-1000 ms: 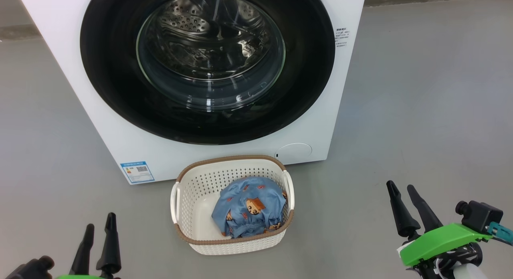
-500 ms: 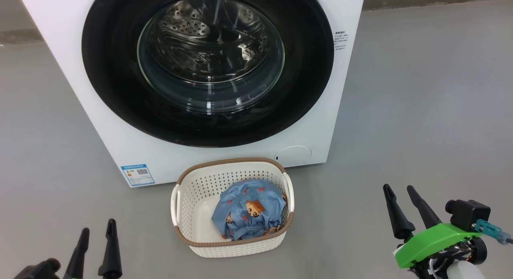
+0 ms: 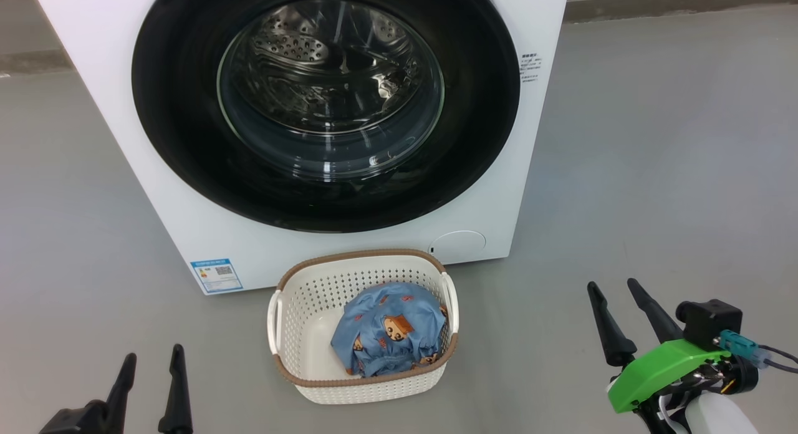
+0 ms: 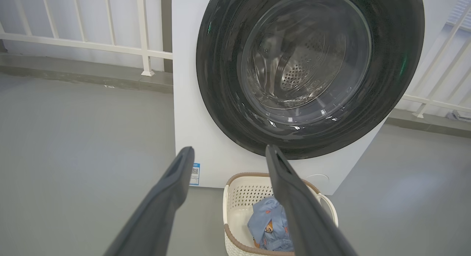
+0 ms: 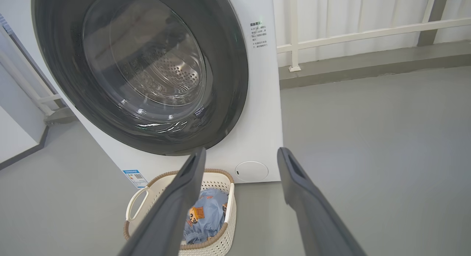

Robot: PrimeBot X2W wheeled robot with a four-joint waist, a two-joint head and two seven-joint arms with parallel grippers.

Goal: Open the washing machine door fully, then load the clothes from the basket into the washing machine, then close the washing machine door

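A: Claws first?
B: L claw low at lower left of head view, fingers spread, nothing in it. R claw at lower right, also spread and empty, green bracket behind its fingers.
A: Near anything?
B: No. Both over the grey floor, one each side of the basket, well apart from it.
A: Basket where?
B: On the floor btwn them, just in front of the washing machine, below the door. The clothes are bunched inside, toward its right side; blue w/ bear print.
A: Door?
B: Washing machine door is shut, black rim against the white front. Steel drum shows thru the glass.
A: Front panel?
B: Blue sticker low left, round cap low right, just behind the basket's far right corner.
A: Beyond that?
B: White railing along the wall behind the machine.
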